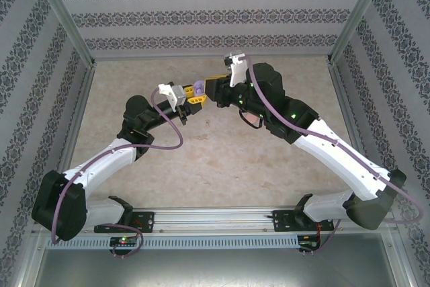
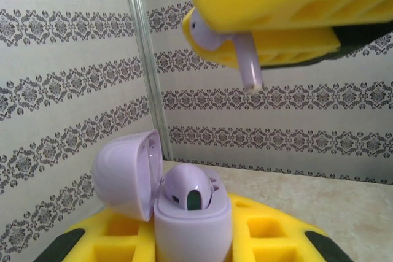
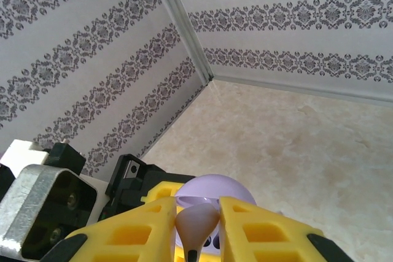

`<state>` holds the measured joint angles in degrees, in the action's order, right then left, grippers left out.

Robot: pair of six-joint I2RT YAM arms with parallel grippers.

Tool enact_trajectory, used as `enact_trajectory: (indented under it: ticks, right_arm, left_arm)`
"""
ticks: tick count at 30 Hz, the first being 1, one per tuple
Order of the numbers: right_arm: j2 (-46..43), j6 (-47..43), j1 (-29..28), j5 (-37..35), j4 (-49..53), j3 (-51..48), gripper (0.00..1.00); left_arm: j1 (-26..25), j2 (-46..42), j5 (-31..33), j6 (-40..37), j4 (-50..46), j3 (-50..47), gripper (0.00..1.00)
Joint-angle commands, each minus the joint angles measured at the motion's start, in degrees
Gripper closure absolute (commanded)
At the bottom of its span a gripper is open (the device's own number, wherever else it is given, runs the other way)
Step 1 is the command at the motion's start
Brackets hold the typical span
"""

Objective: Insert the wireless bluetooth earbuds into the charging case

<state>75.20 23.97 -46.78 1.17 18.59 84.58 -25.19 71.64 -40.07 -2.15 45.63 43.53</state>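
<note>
Left gripper [image 2: 193, 240] is clamped on the purple charging case [image 2: 193, 225]. Its yellow fingers [image 2: 288, 216] press the case body from both sides. The case is upright and lifted clear of the beige table [image 3: 295, 145]. The lid [image 2: 126, 173] is hinged open and swung to the left in the left wrist view. One purple earbud [image 2: 190, 188] already sits in the case with its rounded head up; can't tell which well it fills.

Right gripper [image 3: 196, 231] is closed on a second purple earbud [image 2: 245, 59]. It is pinched by the head between yellow fingers, stem pointing down and slightly tilted. In the left wrist view this held earbud hangs above and to the right of the open case, with a clear gap and no contact.

In the right wrist view the earbud sits between the fingertips with the lid's dome just behind it. The left gripper's black-and-metal body is at lower left.

In the top view the two grippers meet tip to tip over the far middle of the table, with the case on the left gripper's side. Striped damask wallpaper walls [image 2: 61, 59] surround the table.
</note>
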Motion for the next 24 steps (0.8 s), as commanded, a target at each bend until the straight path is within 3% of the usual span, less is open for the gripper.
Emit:
enact_trajectory:
  ticks: [1,24]
  right_arm:
    - [0.97,-1.46,-0.85,-1.52,-1.81,-0.77,0.75]
    - [3.10,-1.16,0.38,-3.37,-2.34,-2.92,0.77]
  left_arm:
    - [-0.84,0.00,-0.08,-0.56,3.06,1.65,1.00]
    - [-1.35,-0.53,-0.53,-0.40,3.48,1.65,1.00]
